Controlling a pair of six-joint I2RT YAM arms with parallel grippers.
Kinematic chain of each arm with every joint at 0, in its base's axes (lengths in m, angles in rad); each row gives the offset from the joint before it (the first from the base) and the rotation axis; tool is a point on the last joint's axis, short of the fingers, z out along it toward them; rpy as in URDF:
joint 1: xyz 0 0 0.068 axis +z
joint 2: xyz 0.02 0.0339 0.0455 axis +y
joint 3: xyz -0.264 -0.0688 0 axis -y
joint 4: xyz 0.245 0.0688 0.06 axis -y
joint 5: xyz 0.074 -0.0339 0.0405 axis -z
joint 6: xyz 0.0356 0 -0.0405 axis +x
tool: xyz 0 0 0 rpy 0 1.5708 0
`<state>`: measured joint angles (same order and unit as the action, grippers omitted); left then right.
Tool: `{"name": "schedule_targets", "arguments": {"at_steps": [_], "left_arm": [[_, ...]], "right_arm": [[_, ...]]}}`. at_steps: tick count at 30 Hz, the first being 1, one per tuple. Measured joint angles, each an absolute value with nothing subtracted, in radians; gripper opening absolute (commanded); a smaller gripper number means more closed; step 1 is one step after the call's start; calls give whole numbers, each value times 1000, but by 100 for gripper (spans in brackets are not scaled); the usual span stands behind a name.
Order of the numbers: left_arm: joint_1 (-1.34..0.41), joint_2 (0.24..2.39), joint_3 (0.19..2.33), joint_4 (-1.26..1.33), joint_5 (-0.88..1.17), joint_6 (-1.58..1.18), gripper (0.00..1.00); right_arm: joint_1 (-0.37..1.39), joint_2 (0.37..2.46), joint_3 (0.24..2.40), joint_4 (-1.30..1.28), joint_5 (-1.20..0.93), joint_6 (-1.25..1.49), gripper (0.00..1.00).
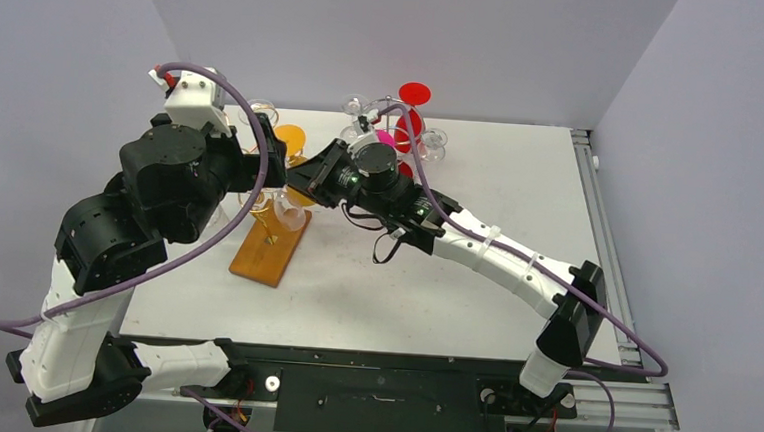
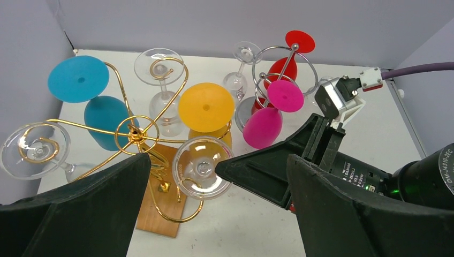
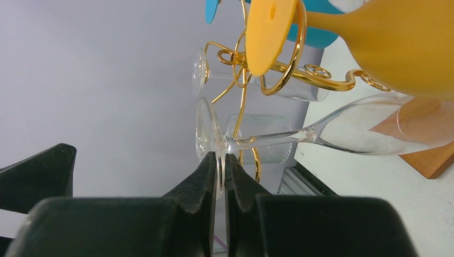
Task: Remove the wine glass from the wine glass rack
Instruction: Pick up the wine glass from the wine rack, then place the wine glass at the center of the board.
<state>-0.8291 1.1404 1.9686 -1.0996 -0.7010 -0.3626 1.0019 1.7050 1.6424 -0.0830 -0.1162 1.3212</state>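
**A:** Right fingers (image 3: 203, 182)?
**B:** Pinched shut on the foot rim of the clear wine glass (image 3: 321, 131), which sits foot-up among the gold rack (image 2: 136, 134) wires.
**A:** Left fingers (image 2: 80, 214)?
**B:** Spread wide and empty above the rack. Coloured glasses (image 2: 206, 107) hang beyond.

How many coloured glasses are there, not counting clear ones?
4: blue glass and yellow glass on the gold rack; pink glass and red glass on the silver rack. Others may be hidden.
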Motion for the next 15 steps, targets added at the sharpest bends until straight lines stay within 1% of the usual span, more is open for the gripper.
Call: {"name": "schedule_targets", "arguments": {"at_steps": [15], "left_arm": [[-829, 1174, 1957, -1073, -666, -372, 96]], "right_arm": [[1002, 1564, 1479, -52, -115, 1329, 0]]}}
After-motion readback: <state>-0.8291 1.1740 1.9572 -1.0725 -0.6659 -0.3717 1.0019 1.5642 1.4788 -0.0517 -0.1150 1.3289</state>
